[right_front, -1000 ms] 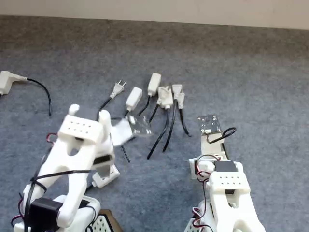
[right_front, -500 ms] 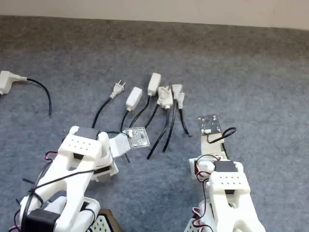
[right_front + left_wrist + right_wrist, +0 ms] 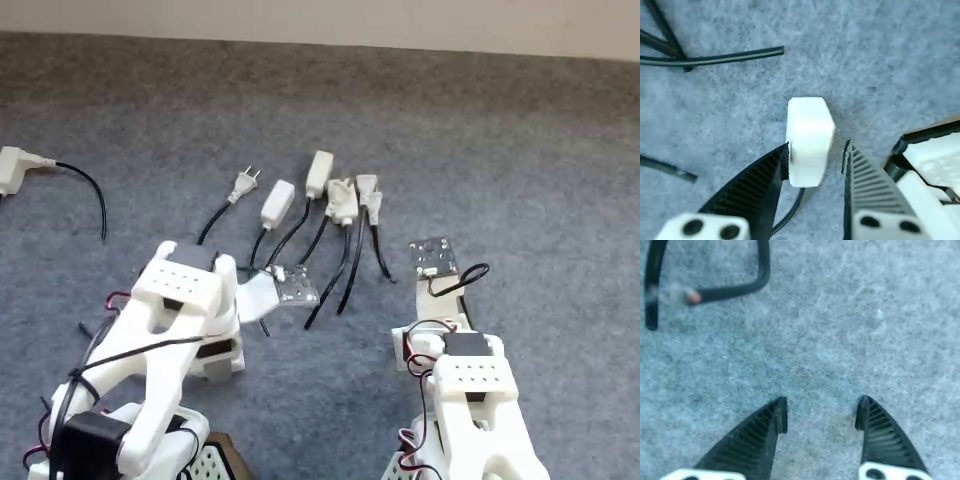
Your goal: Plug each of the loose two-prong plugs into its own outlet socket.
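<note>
Left wrist view: claw astride socket

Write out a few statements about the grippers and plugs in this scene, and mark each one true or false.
1. The left gripper's fingers sit on either side of a white block. True.
2. The right gripper is clamped on a plug. False: its fingers are open over bare grey carpet.
3. A two-prong plug lies loose on the carpet with its prongs bare. True.
4. The cables are red. False: the cables are black.
</note>
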`<state>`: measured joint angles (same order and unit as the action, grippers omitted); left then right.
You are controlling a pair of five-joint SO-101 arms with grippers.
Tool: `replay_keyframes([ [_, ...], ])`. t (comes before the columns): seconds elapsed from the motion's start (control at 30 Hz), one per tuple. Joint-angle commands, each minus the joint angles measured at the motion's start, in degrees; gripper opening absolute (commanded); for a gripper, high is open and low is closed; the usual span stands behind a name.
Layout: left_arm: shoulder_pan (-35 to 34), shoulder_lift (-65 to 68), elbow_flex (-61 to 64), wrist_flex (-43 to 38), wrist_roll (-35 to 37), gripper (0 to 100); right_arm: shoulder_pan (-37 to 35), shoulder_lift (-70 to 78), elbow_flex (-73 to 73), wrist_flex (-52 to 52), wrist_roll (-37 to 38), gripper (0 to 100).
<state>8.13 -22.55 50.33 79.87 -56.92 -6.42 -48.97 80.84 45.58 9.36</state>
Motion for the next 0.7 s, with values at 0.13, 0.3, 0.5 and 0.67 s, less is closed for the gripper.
replay_keyframes([
  [0.13,0.6,-0.4,-10.2,2.5,0.5,19,-0.6,-1.1,-0.2,-0.7,-0.1,22.4],
  [0.3,0.5,-0.7,-6.4,2.6,0.2,19,-0.6,-1.1,-0.1,-0.7,-0.1,22.4],
  [0.5,0.2,-0.4,1.4,-2.2,0.1,19,-0.6,-1.1,-0.1,-0.7,-0.1,22.4],
  [0.67,0.5,-0.4,7.6,-11.1,0.4,19,-0.6,-1.1,-0.1,-0.7,-0.1,22.4],
])
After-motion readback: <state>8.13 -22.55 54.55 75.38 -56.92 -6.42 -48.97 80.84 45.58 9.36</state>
